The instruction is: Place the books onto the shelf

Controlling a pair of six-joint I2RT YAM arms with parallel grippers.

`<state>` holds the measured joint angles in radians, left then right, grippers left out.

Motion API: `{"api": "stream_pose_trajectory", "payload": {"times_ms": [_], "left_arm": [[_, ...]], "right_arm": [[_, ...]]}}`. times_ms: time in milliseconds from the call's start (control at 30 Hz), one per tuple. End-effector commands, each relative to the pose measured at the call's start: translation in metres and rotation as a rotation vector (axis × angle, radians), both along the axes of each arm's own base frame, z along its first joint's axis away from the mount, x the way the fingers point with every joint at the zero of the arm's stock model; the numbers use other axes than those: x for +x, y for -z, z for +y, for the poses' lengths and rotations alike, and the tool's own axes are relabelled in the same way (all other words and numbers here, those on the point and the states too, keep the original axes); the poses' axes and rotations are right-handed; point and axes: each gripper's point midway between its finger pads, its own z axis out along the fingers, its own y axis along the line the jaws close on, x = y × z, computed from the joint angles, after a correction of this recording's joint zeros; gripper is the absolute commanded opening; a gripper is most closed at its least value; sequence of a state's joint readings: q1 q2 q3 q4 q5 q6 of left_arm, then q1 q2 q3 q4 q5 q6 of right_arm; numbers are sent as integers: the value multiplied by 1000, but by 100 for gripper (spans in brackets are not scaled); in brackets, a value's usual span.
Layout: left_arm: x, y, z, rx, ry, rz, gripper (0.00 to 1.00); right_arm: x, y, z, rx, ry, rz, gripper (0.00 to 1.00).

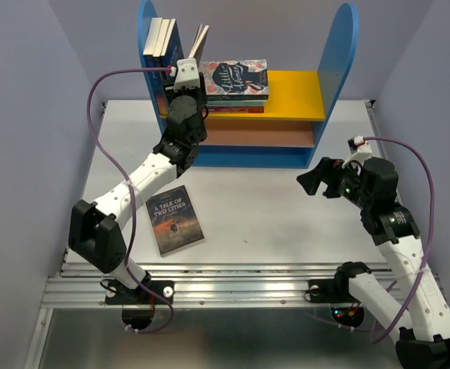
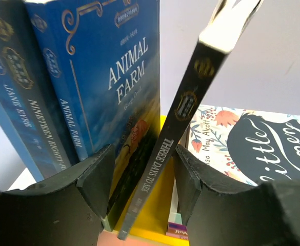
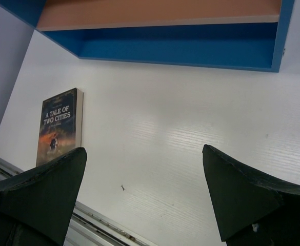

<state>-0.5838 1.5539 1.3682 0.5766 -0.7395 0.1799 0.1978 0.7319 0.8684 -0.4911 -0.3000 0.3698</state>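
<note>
The small bookshelf with blue round-topped side panels (image 1: pixel 338 69), a yellow upper board, a salmon middle board and a blue base stands at 12 o'clock on the white table (image 1: pixel 271 223). On the yellow board, three upright dark blue paperbacks stand against the left panel: Jane Eyre (image 2: pixel 14 102), cut off by the picture's edge, Nineteen Eighty-Four (image 2: pixel 42 128) and Animal Farm (image 2: pixel 119 77).

At their 3 o'clock leans a thin black-spined paperback, Three Days to See (image 2: pixel 191 97). Its top is blurred, its cover is unseen and its foot shows between the fingers. The left gripper (image 2: pixel 144 151) has its jaws spread wider than this spine. One finger is clear of it and the other is just beside it, though contact cannot be told. From above, the wrist hides these fingers.

Further right lies a flat stack topped by a floral pink-and-navy cover (image 1: pixel 236 77); the lower titles are unreadable.

The brown-and-blue paperback A Tale of Two Cities (image 1: pixel 175 220) lies flat at the table's 8 o'clock. The right gripper (image 1: pixel 317 178) hangs at 3 o'clock with its jaws wide apart and nothing between them.
</note>
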Motion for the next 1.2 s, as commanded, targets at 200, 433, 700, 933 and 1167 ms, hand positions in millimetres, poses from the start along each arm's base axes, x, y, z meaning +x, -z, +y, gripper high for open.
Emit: {"api": "stream_pose_trajectory", "payload": {"times_ms": [200,433,700,933,1167], "left_arm": [[-40,-71,10,-125,24,-135,60],[-64,-87,1,-142,93,-152,80],[-126,-108,-21,-218,245,-183,96],[-157,-97,-15,-334,297,-117,99],[-186,1,6,-526,274,133,99]], "right_arm": [[-2,-4,5,12,-34,-29,100],[-2,-5,8,18,-49,-31,100],[-3,-5,11,18,-71,-30,100],[-8,-4,14,27,-96,-32,100],[-14,8,20,40,-135,3,100]]}}
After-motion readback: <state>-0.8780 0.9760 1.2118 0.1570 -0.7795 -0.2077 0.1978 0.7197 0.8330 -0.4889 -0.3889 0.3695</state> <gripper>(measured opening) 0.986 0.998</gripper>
